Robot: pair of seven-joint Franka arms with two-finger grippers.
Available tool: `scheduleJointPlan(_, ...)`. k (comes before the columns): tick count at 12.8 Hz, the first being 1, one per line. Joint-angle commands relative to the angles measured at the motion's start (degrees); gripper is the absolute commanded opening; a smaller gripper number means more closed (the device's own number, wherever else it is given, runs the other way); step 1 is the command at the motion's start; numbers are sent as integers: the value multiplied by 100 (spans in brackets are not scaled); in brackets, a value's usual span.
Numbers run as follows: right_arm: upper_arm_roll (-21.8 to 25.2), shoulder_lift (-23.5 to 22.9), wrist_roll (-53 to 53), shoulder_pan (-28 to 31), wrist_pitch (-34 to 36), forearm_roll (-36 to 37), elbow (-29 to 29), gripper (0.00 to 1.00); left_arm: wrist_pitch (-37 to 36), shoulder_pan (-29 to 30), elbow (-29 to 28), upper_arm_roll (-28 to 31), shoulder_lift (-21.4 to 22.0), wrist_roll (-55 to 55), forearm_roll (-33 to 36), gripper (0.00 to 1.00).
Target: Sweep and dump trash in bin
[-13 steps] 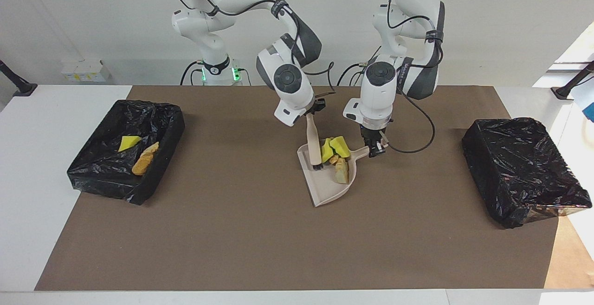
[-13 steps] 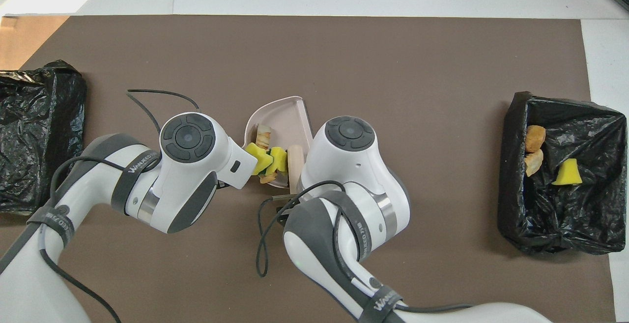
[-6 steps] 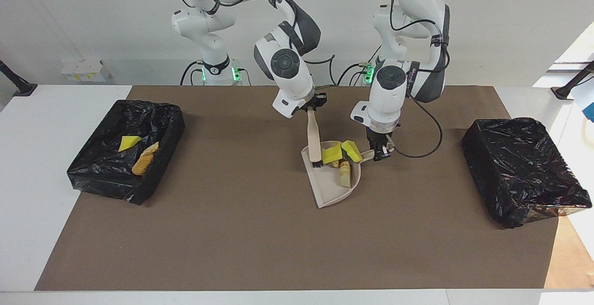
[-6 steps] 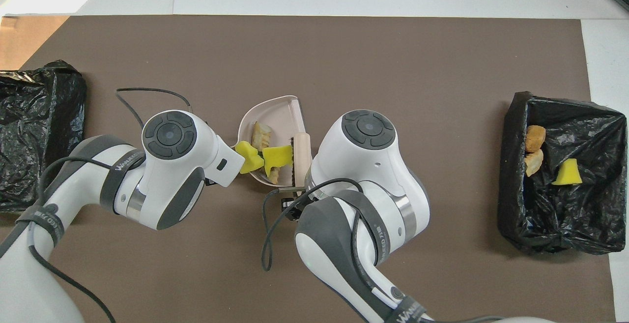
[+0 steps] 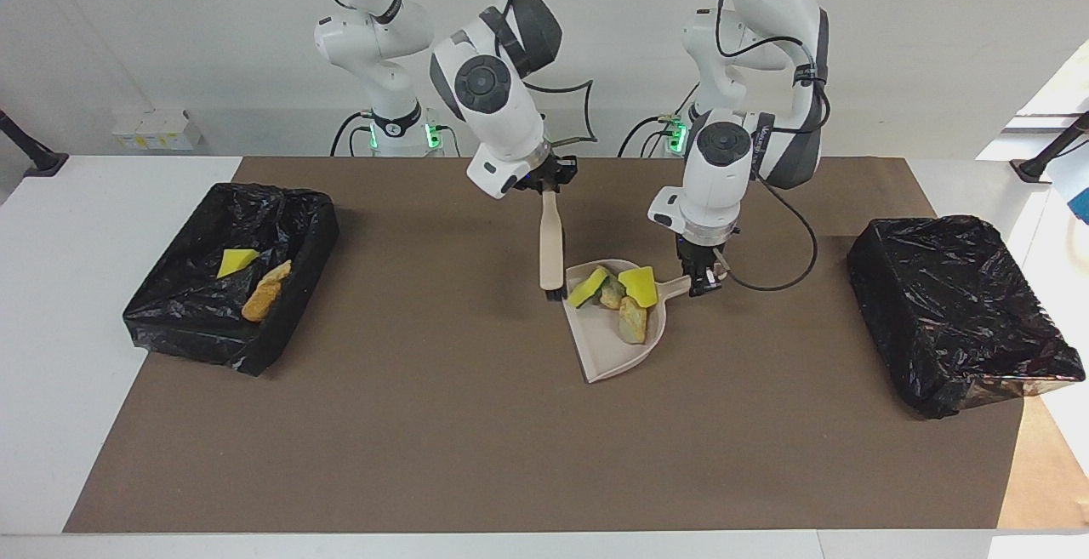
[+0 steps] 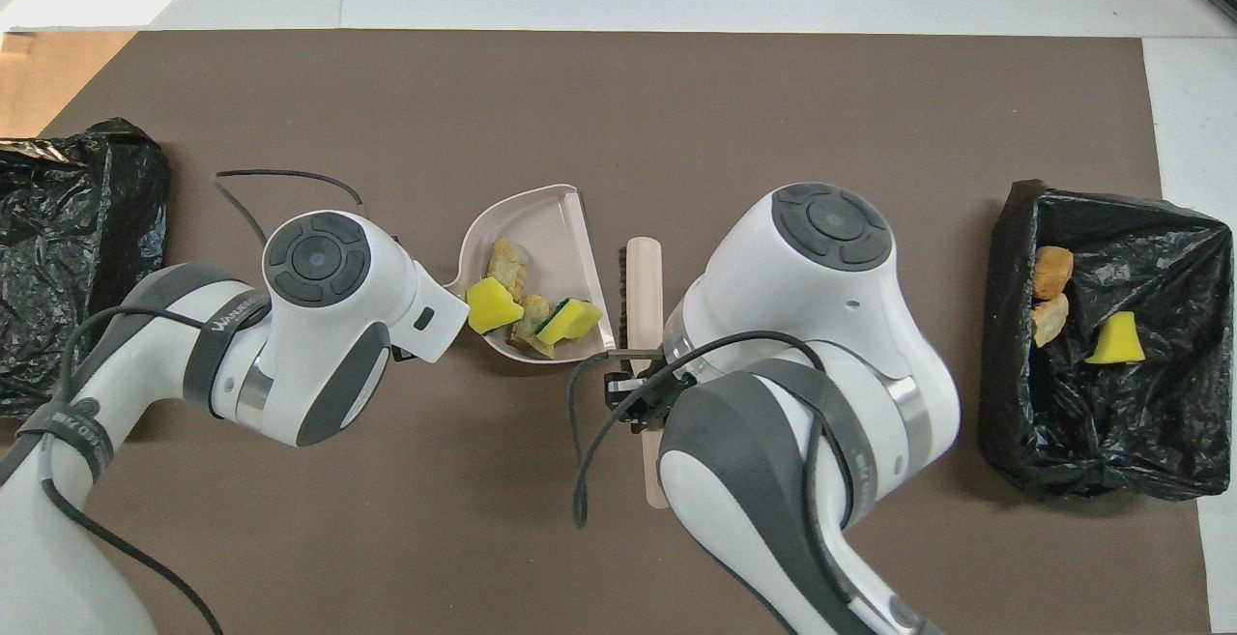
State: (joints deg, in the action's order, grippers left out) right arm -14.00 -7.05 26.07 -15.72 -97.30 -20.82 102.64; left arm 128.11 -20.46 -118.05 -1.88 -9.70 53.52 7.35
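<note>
The beige dustpan sits mid-mat, and my left gripper is shut on its handle. In the pan lie pieces of trash: yellow sponge pieces, one green-backed, and bread-like chunks, bunched at the handle end. My right gripper is shut on the beige brush. The brush hangs bristles down just outside the pan's open edge. The black-lined bin stands at the right arm's end of the table.
That bin holds a yellow sponge piece and bread-like chunks. A second black-lined bin stands at the left arm's end. A brown mat covers the table.
My right gripper has lifted the brush out of the pan and moved it toward the right arm's end. The pan has shifted slightly, and the scraps in it have shifted.
</note>
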Motion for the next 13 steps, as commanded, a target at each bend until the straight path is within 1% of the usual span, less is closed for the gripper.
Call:
scheduleJointPlan(1, -68, 423, 64, -10, 342, 174, 238, 0, 127, 183, 79, -14, -50, 491, -504, 0)
scheduleJointPlan(2, -85, 589, 143, -71, 343, 183, 457, 0, 179, 200, 80, -5, -50, 597, -655, 0)
scheduleJointPlan(3, -77, 817, 309, -324, 265, 201, 755, 0, 241, 218, 80, -5, -76, 729, -752, 0)
scheduleJointPlan(4, -86, 1098, 380, -440, 142, 227, 1132, 0, 259, 366, 89, -14, -94, 878, -927, 0)
scheduleJointPlan(6, -94, 1756, 687, -869, -506, 227, 2106, 0, 189, 507, 167, -14, -59, 1299, -1252, 0)
scheduleJointPlan(7, -103, 2125, 758, -958, -840, 201, 2633, 0, 145, 560, 211, -14, -33, 1371, -1271, 0)
scheduleJointPlan(8, -103, 2451, 777, -1133, -957, 183, 3021, 0, 118, 604, 238, -5, -6, 1398, -1272, 0)
scheduleJointPlan(9, -103, 2681, 846, -1240, -966, 166, 3321, 0, 31, 744, 325, -14, -15, 1459, -1272, 0)
scheduleJointPlan(10, -112, 2857, 1030, -1328, -984, 157, 3533, 0, -109, 780, 431, -5, -6, 1529, -1272, 0)
scheduleJointPlan(11, -112, 2893, 1293, -1598, -1106, 157, 3709, 0, -337, 885, 614, -5, -15, 1625, -1272, 0)
scheduleJointPlan(13, -121, 2876, 1576, -1785, -1597, 148, 4043, 0, -951, 1114, 1184, 4, -102, 1889, -1272, 0)
